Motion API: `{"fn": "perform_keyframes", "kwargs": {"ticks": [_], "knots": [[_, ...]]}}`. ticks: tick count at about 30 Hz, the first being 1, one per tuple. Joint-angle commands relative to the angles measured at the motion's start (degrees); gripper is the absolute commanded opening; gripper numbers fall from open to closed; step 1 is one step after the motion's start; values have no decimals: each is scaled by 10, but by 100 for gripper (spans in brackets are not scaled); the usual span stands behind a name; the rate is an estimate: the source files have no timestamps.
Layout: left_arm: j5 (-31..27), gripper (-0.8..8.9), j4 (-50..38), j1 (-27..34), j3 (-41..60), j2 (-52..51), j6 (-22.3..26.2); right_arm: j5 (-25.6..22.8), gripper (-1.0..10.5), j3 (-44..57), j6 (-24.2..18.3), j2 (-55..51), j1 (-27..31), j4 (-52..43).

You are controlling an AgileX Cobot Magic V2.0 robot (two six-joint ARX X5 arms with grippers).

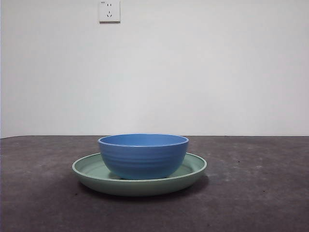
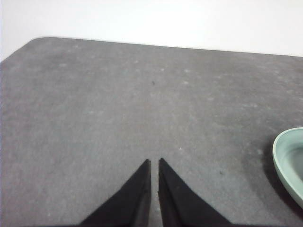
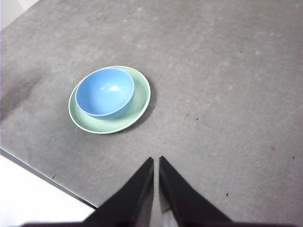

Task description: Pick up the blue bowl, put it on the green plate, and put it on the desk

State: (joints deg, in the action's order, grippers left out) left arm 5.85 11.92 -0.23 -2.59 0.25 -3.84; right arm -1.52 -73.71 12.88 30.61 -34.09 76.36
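The blue bowl [image 1: 143, 155] sits upright inside the green plate [image 1: 190, 170], which rests on the desk [image 1: 256, 193] in the middle of the front view. In the right wrist view the blue bowl [image 3: 104, 92] lies toward one side of the green plate [image 3: 139, 101], well apart from my right gripper [image 3: 156, 161], which is shut and holds nothing. My left gripper [image 2: 154, 163] is shut and empty over bare desk [image 2: 118, 104], with only the green plate's rim [image 2: 284, 156] at the picture's edge. Neither arm shows in the front view.
A white wall with a power socket [image 1: 109, 10] stands behind the desk. The desk's edge [image 3: 38, 172] runs close to the plate in the right wrist view, and a rounded corner [image 2: 33, 42] shows in the left wrist view.
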Motion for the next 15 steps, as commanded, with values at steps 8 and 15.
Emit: {"fn": "perform_keyframes", "kwargs": {"ticks": [8,15], "knots": [[-2,27,-14,1,19,-1,19,-1,14,-10,2,3,-4,-7],[-2,27,-14,1,19,-1,19,-1,14,-10,2,3,-4,-7]]}}
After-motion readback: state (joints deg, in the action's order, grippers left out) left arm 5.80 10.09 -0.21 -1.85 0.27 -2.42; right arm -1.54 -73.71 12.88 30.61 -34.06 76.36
